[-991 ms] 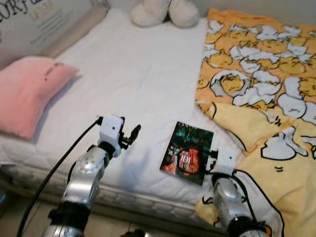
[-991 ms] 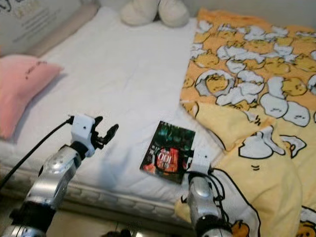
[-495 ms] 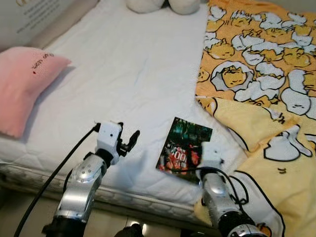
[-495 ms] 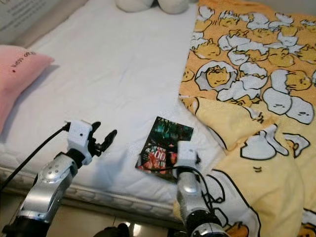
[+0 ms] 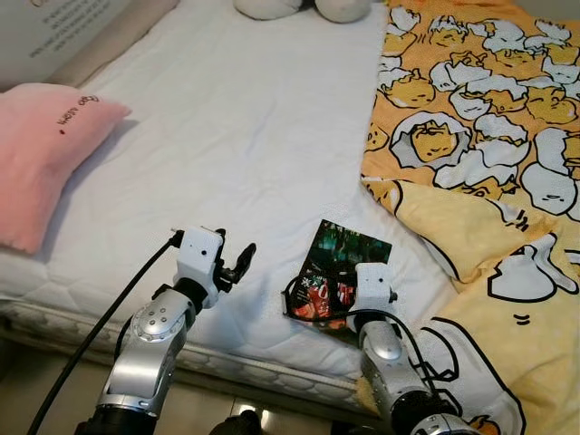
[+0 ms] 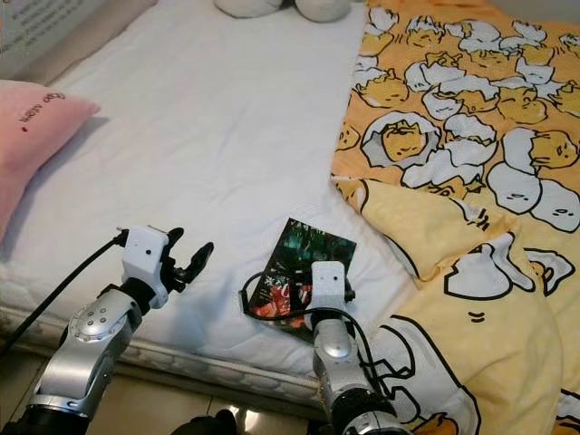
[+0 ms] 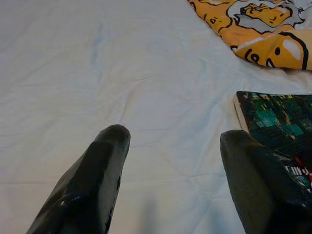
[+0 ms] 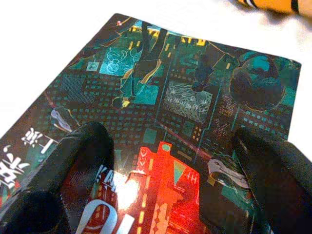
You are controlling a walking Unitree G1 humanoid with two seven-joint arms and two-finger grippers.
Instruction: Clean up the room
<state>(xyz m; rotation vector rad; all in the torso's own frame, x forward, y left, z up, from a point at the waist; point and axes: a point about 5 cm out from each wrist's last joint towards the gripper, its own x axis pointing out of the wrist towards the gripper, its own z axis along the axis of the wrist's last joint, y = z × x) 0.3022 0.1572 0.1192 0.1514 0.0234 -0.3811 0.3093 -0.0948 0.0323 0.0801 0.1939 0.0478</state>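
- A thin paperback book with a dark teal and red glossy cover (image 5: pixel 337 272) lies flat on the white quilted mattress (image 5: pixel 245 136), near the bed's front edge, at about 6 o'clock in the head views.
- The right gripper (image 8: pixel 168 161) sits directly over the book, its 2 black fingers (image 8: pixel 83 161) spread wide with the tips down at the cover; whether they press on it cannot be told.
- The left gripper (image 5: pixel 237 260) hovers above bare sheet at about 9 o'clock from the book, its jaws spread wide and empty.
- A yellow-orange blanket printed with cartoon egg characters (image 5: pixel 471 118) covers the bed from 12 to 4 o'clock, its folded edge just beside the book.
- A pink rectangular pillow (image 5: pixel 41 154) rests at 10 o'clock.
- A cream plush toy (image 5: pixel 304 7) lies at 12 o'clock.
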